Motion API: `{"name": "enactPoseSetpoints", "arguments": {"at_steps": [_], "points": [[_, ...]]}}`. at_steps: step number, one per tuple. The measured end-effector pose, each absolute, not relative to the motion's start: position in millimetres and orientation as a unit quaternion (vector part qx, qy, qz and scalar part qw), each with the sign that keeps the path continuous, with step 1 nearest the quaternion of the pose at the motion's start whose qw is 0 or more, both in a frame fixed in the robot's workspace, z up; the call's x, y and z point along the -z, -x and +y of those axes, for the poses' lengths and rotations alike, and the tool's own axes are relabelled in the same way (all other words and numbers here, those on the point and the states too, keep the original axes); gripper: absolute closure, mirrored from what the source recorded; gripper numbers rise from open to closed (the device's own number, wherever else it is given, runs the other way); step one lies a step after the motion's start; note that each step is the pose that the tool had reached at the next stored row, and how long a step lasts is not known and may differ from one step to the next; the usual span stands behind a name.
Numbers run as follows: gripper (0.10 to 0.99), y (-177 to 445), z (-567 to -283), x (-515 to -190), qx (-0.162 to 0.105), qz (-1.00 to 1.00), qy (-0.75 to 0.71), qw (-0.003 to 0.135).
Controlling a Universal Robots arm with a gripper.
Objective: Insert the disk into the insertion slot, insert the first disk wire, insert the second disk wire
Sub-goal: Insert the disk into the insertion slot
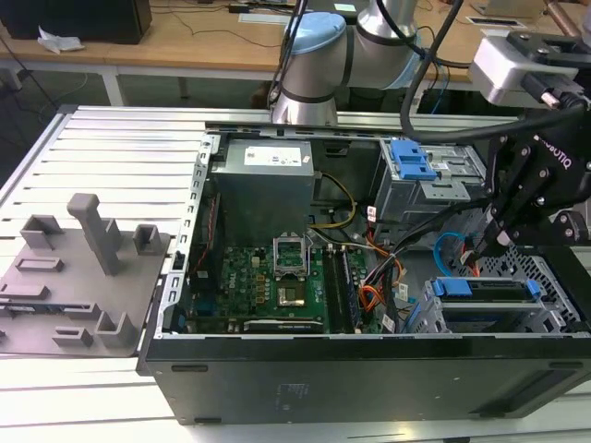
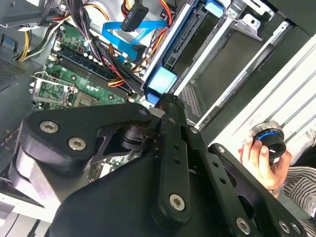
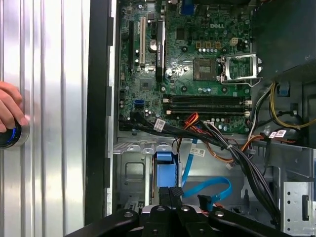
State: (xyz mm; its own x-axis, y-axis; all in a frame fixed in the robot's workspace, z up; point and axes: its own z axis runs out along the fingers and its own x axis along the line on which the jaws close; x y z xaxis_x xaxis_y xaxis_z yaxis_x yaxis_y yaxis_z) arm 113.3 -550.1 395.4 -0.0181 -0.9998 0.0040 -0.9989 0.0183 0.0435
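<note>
The disk [image 1: 487, 288] sat inside the insertion slot [image 1: 547, 269]. The gripper [image 3: 170, 193], fingers pressed narrowly together, hung just above the slot's open end, near a loose blue cable [image 3: 210, 186].

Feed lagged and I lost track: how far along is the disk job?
Looks done: the silver hard drive in its bright blue plastic carrier sits in the low grey perforated metal cage. In hand: the shut gripper is above the cage. Left: the connector of the flat blue cable hangs free.
</note>
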Motion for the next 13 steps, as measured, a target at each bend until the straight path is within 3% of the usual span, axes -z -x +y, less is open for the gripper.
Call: {"name": "enactPoseSetpoints", "arguments": {"at_steps": [13], "points": [[0.980,-116.6,-550.1,-374.7,0.014,-0.713,-0.701,0.017]]}}
